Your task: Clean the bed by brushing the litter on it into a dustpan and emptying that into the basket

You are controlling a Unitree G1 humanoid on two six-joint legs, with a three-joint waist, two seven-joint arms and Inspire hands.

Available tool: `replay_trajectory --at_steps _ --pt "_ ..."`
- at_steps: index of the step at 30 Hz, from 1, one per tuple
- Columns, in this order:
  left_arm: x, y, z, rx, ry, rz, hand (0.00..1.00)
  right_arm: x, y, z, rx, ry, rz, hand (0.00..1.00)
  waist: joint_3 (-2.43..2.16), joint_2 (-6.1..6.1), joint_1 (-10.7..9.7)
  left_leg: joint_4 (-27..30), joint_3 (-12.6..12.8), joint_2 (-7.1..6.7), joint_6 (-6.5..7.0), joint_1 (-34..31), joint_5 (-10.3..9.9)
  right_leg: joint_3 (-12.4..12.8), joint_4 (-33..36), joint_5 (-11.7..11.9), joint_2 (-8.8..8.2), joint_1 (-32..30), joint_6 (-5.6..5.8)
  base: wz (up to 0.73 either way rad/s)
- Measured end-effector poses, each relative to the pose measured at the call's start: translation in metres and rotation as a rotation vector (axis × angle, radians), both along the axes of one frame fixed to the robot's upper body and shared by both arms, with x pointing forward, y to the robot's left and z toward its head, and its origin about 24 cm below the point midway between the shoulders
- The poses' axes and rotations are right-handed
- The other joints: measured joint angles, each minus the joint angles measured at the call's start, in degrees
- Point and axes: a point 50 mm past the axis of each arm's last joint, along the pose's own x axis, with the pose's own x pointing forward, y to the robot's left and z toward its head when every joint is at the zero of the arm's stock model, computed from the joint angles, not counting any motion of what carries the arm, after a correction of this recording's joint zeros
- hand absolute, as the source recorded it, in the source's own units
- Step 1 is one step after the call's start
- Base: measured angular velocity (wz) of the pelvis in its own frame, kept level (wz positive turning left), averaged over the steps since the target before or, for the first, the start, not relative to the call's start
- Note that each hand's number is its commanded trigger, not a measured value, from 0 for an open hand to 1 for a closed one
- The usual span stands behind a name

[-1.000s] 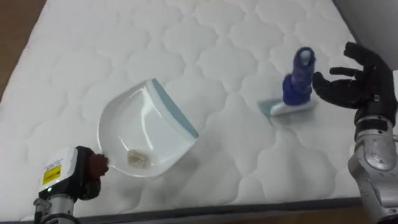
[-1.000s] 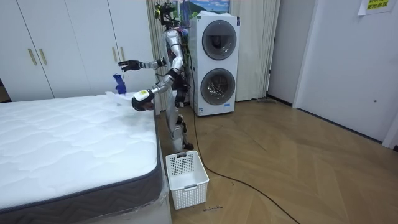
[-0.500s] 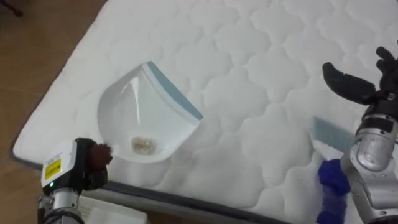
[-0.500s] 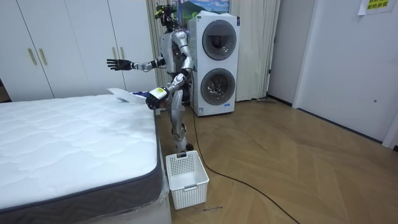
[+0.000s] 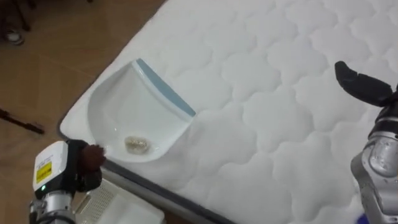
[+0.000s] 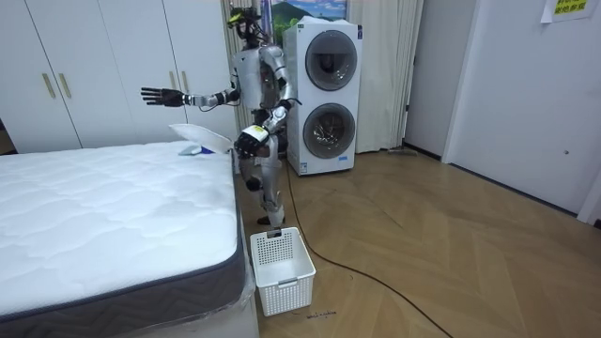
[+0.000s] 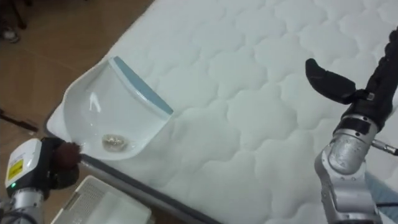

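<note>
- Quilted white mattress (image 5: 267, 124) spreads away to the far right, and its near-left corner meets the wooden floor (image 5: 56, 68). In the room view I stand at that corner, with a stacked washer and dryer (image 6: 324, 94) behind me.
- My left hand (image 5: 85, 169), low at the near left, has its fingers curled round the handle of the white dustpan (image 5: 134, 115). The pan sits over the mattress corner, but I cannot tell whether its underside touches the quilting.
- The pan's long axis runs from the handle at my hand, near left, to its blue-grey lip at the far end. A small clump of debris (image 5: 137, 144) lies in the deep end, close to the handle.
- A white slatted basket (image 5: 115, 204) stands on the floor just beside the mattress edge, below the pan and nearer to me.
- As I judge it, emptying turns on that relation. The basket lies toward me and down from the pan, so the pan must come back off the edge and its lip must dip over the basket.
- My right hand (image 5: 364, 86) is held out over the mattress at the right, fingers straight and holding nothing, well apart from the pan. The left hand is the one placed for the job.
</note>
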Motion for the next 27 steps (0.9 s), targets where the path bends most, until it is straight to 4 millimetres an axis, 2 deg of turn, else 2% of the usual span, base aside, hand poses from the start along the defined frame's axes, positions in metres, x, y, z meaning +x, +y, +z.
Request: replay_trajectory --at_steps 1,2,3,4,5,6,7,8,9,10,12,14,18,19,20,21,22,24,25,26,27 --pt "0.001 -0.001 0.001 0.0 -0.007 -0.005 1.0 -0.001 0.001 -0.001 0.002 0.004 0.002 0.0 -0.07 -0.19 -0.92 0.01 -1.89 -0.89 0.41 0.35 0.09 3.09 0.36 0.21 0.27 0.53 0.37 0.96" --pt "0.002 -0.002 0.003 0.001 -0.014 -0.008 1.0 -0.001 0.001 -0.001 0.002 0.004 0.002 0.0 -0.06 -0.4 -1.15 0.08 -3.16 -1.13 0.62 0.36 0.19 5.47 0.88 0.33 0.43 0.29 0.55 1.02" --pt "0.004 -0.004 0.005 -0.003 -0.027 -0.016 1.0 -0.001 0.001 -0.002 -0.006 0.006 0.001 0.0 -0.03 -0.69 -1.55 0.07 -5.9 -1.88 0.94 0.33 0.38 10.22 2.14 0.55 1.02 -1.18 0.6 0.82" --pt "0.004 -0.004 0.005 -0.004 -0.031 -0.016 1.0 0.0 0.003 -0.002 -0.03 0.01 0.008 0.0 0.1 -0.44 -1.63 0.2 -10.46 -2.21 0.93 -0.31 0.39 16.08 -0.4 -0.28 4.35 -2.49 0.12 0.71" --pt "0.004 -0.003 0.006 -0.003 -0.031 -0.013 1.0 0.0 0.005 -0.001 -0.047 0.01 0.015 0.0 0.18 -0.2 -1.5 0.17 -13.03 -2.25 0.73 -0.85 0.5 18.6 -3.06 -0.54 6.56 -3.3 -0.26 0.71" --pt "0.004 0.0 0.006 0.0 -0.032 0.0 1.0 -0.001 0.009 0.002 -0.08 0.004 0.022 0.0 0.23 -0.07 -1.91 0.31 -16.44 -2.48 0.17 -1.74 0.88 21.32 -8.01 0.01 9.51 -4.71 -0.65 0.68" --pt "0.003 0.001 0.006 0.001 -0.031 0.006 1.0 -0.001 0.01 0.003 -0.097 -0.001 0.022 0.0 0.2 -0.29 -1.97 0.22 -17.69 -2.89 -0.01 -1.97 1.2 22.37 -9.88 2.26 10.61 -5.13 -1.03 1.07" --pt "0.001 0.001 0.004 -0.001 -0.018 0.008 1.0 -0.003 0.009 0.004 -0.132 -0.001 0.009 0.0 -0.1 -0.57 -2.37 0.07 -19.53 -3.61 -0.37 -1.76 1.94 21.82 -10.11 3.17 10.86 -3.98 -2.1 0.86" --pt "0.001 -0.002 0.003 -0.006 -0.018 0.003 1.0 -0.002 0.009 0.008 -0.157 -0.012 -0.003 0.0 -0.12 -0.56 -1.5 -0.37 -19.65 -3.99 -0.58 -1.73 2.32 20.7 -10.84 3.28 11.12 -3.15 -2.47 0.91" --pt "0.002 -0.004 0.004 -0.007 -0.021 -0.006 1.0 -0.002 0.009 0.008 -0.158 -0.014 -0.009 0.0 -0.12 -0.53 -1.07 -1.02 -19.51 -3.96 -0.48 -1.76 2.84 19.31 -11.74 3.45 11.59 -2.33 -2.54 0.55" --pt "0.003 -0.005 0.004 -0.01 -0.022 -0.012 1.0 -0.003 0.012 0.005 -0.158 -0.002 0.001 0.0 -0.04 -0.67 -0.28 -1.52 -19.63 -3.57 -0.37 -1.88 3.3 18.09 -12.97 3.74 11.61 -1.47 -2.5 0.46" --pt "0.003 -0.005 0.004 -0.009 -0.023 -0.011 1.0 -0.002 0.016 0.003 -0.162 0.005 0.022 0.0 0.19 -1.12 1.33 -1.67 -19.98 -3.59 -0.44 -2.26 3.5 17.78 -13.35 3.66 11.47 -1.7 -2.43 0.24" --pt "0.003 -0.006 0.004 -0.01 -0.025 -0.007 1.0 0.0 0.026 -0.001 -0.185 0.019 0.064 0.0 0.37 -3.1 4.17 -1.55 -21.23 -4.02 -0.37 -4.17 4.07 16.09 -13.91 3.73 11.75 -2.35 -2.24 0.26" --pt "0.003 -0.005 0.004 -0.007 -0.023 -0.003 1.0 0.002 0.03 -0.001 -0.191 0.019 0.079 0.0 0.37 -3.46 4.1 -0.86 -20.98 -3.91 -0.21 -5.26 4.15 15.02 -13.81 3.73 11.78 -2.46 -2.24 0.39" --pt "0.003 -0.006 0.003 -0.008 -0.023 -0.004 1.0 0.002 0.031 -0.001 -0.19 0.019 0.082 0.0 0.35 -3.55 4.01 -0.46 -20.59 -3.77 -0.02 -5.87 4.21 14.29 -13.69 3.75 11.77 -2.43 -2.21 0.64" --pt "0.005 -0.008 0.002 -0.011 -0.022 -0.008 1.0 0.004 0.031 -0.002 -0.189 0.023 0.077 0.0 0.48 -3.63 3.73 0.42 -17.94 -3.0 0.72 -7.04 4.24 12.55 -13.48 3.73 11.37 -2.31 -2.17 0.72" --pt "0.007 -0.01 0.0 -0.015 -0.012 -0.018 1.0 0.007 0.031 -0.006 -0.189 0.04 0.066 0.0 0.61 -3.48 3.55 1.47 -13.31 -1.62 1.82 -8.11 4.01 10.5 -12.57 3.3 10.9 -2.31 -2.03 0.7" --pt "0.011 -0.015 -0.004 -0.027 0.002 -0.031 1.0 0.009 0.032 -0.012 -0.188 0.065 0.056 0.0 0.85 -3.2 2.67 2.98 -9.49 -0.32 3.03 -9.78 3.26 8.3 -10.66 2.1 10.07 -3.02 -1.64 0.68" --pt "0.012 -0.017 -0.005 -0.028 0.007 -0.041 1.0 0.009 0.033 -0.014 -0.185 0.075 0.059 0.0 1.07 -2.93 2.44 3.89 -10.32 -0.78 3.43 -11.19 3.07 7.04 -9.25 1.51 9.54 -3.96 -1.33 0.63" --pt "0.012 -0.018 -0.005 -0.027 0.009 -0.043 1.0 0.009 0.034 -0.015 -0.184 0.078 0.062 0.0 1.12 -2.97 2.32 3.98 -10.86 -1.26 3.58 -11.74 3.11 6.82 -8.53 1.26 9.36 -4.56 -1.11 0.55" --pt "0.013 -0.019 -0.005 -0.024 0.014 -0.051 1.0 0.009 0.035 -0.018 -0.184 0.089 0.064 0.0 1.42 -3.04 2.03 4.02 -12.38 -2.44 4.01 -12.49 3.34 6.9 -6.97 0.76 8.68 -5.9 -0.72 0.6"
